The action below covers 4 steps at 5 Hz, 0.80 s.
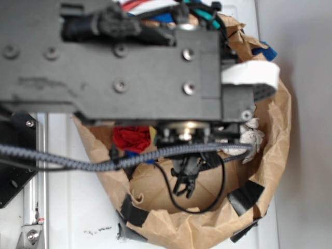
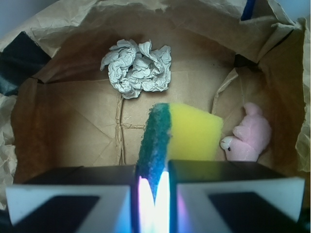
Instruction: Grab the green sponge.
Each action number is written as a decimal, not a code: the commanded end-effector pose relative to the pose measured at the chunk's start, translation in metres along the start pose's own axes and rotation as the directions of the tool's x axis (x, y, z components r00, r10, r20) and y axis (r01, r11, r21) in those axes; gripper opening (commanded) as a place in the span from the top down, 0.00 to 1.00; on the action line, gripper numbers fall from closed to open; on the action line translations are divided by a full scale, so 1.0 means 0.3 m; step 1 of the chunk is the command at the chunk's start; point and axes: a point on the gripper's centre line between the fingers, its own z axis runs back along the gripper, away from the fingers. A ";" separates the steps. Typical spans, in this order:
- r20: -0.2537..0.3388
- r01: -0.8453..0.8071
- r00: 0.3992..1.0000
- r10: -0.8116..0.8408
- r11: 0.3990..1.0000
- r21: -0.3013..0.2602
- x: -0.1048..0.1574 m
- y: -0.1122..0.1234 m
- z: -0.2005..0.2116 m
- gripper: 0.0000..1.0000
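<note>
Overhead, the exterior view is largely filled by the black arm (image 1: 114,62), which spans the frame from 9 to 3 o'clock. Beneath it sits a brown paper bag (image 1: 275,135), rim crumpled and patched with black tape (image 1: 246,197) at 5 o'clock. A red paper ball (image 1: 132,137) shows inside the bag just under the arm's lower edge, with a thin yellow sliver at its right, possibly the sponge, though too little shows to confirm. A grey-white paper ball (image 1: 251,137) lies at 3 o'clock against the bag wall. A braided cable (image 1: 78,163) runs from 9 o'clock across the bag mouth. The gripper shows below the arm's lower edge in this view.

Wrist view: the gripper (image 2: 154,182) occupies the bottom edge at 6 o'clock, its two fingers (image 2: 73,194) closed tight on the sponge (image 2: 192,131). The sponge stands on edge at centre, dark green scouring face to the left, yellow foam to the right; its lower end is pinched between the fingers, clamped mainly on the green layer. The grey-white ball sits at 12 o'clock, apart from the sponge, on the bag floor. A pink plush toy (image 2: 250,133) lies at 3 o'clock, just beside the sponge's yellow side, against the bag wall. Bag walls surround everything.
</note>
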 end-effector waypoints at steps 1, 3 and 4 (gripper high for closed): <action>0.050 -0.009 0.999 0.009 1.000 0.006 -0.001 0.046 0.042 1.00; 0.060 -0.019 0.998 0.018 1.000 0.010 -0.004 0.051 0.042 1.00; 0.060 -0.026 0.998 0.026 1.000 0.009 -0.002 0.056 0.042 1.00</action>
